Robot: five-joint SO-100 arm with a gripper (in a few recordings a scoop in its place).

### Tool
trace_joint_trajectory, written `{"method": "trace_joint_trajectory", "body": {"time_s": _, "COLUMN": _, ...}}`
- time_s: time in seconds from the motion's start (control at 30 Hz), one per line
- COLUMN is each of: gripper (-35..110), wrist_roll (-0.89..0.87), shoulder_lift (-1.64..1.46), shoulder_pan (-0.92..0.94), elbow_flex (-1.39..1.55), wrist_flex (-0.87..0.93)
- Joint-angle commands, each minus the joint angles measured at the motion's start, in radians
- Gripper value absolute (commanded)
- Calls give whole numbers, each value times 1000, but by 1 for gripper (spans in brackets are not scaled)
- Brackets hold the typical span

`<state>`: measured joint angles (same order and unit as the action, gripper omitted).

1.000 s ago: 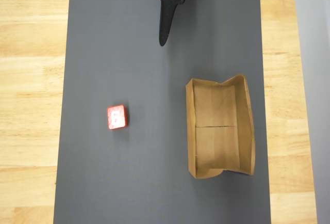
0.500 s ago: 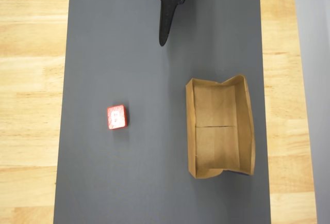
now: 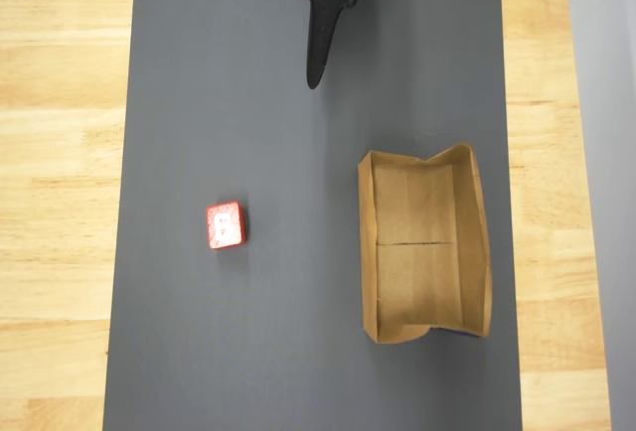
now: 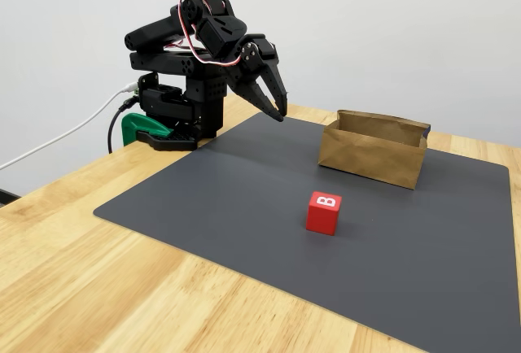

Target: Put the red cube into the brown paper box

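Gripper [image 4: 275, 109] sits folded back near the arm's base, hanging above the far edge of the dark grey mat [image 3: 258, 73], its two black fingers pressed together into one point and holding nothing. Compare the overhead view with the two pictures from the last second and nothing has budged: same finger tip over the same patch of mat, same cube, same box. So we're at a standstill, and by my reading the task hasn't really begun.

Over to the red cube [image 3: 226, 225]: it rests flat on the mat, on the left half in the overhead view, well apart from the gripper. From the fixed view [image 4: 324, 211] a white letter B shows on its top face. Nothing crowds it, so a grasp from above looks open on every side.

Across the mat stands the brown paper box [image 3: 425, 248], open side up, empty, a fold line running across its floor and its low walls a little crooked at both short ends. Box and cube are well apart, with bare mat between them, all on the wooden tabletop [image 3: 60, 153].

Next, I'd judge, the arm must unfold, spread those fingers and reach out over the cube. Those flimsy paper walls could catch a low carry.
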<state>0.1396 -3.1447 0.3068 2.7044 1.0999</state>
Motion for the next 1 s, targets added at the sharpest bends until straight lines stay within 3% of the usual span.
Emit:
{"method": "trace_joint_trajectory", "body": {"time_s": 0.0, "gripper": 0, "wrist_roll": 12, "shoulder_lift": 3, "shoulder_pan": 17, "elbow_flex": -31, "wrist_flex": 2}}
{"method": "trace_joint_trajectory", "body": {"time_s": 0.97, "gripper": 4, "wrist_roll": 12, "shoulder_lift": 3, "shoulder_pan": 17, "elbow_flex": -31, "wrist_flex": 2}}
